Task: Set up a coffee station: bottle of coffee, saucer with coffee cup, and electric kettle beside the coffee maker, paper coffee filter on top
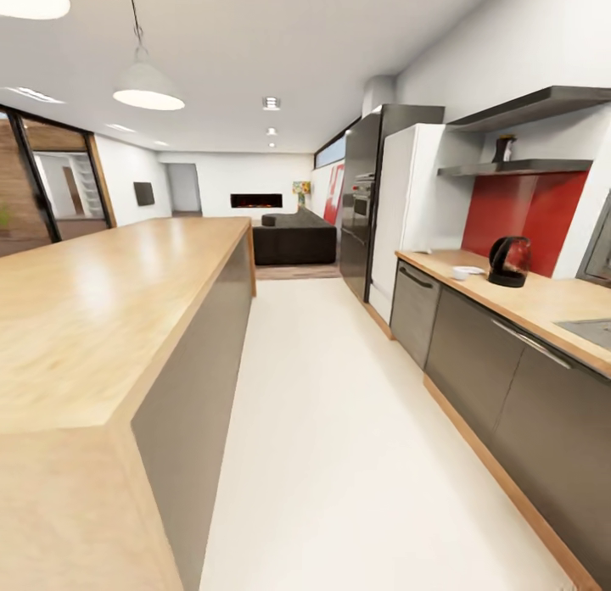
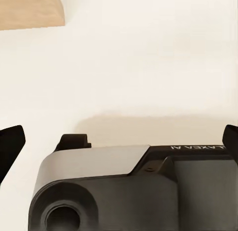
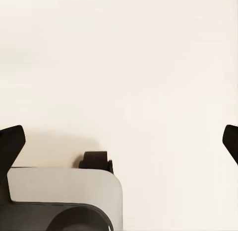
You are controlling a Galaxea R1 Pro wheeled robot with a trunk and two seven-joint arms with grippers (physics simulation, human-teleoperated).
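I note a wood island (image 1: 93, 320) at left, 1 white fridge (image 1: 412, 209), a dark sofa (image 1: 293, 239) beyond, 2 pendant lamps (image 1: 148, 89) overhead.

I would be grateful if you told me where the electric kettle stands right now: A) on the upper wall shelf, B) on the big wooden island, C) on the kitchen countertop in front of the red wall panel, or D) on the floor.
C: in the head view the electric kettle stands on the kitchen countertop, in front of the red wall panel, with a small white dish beside it.
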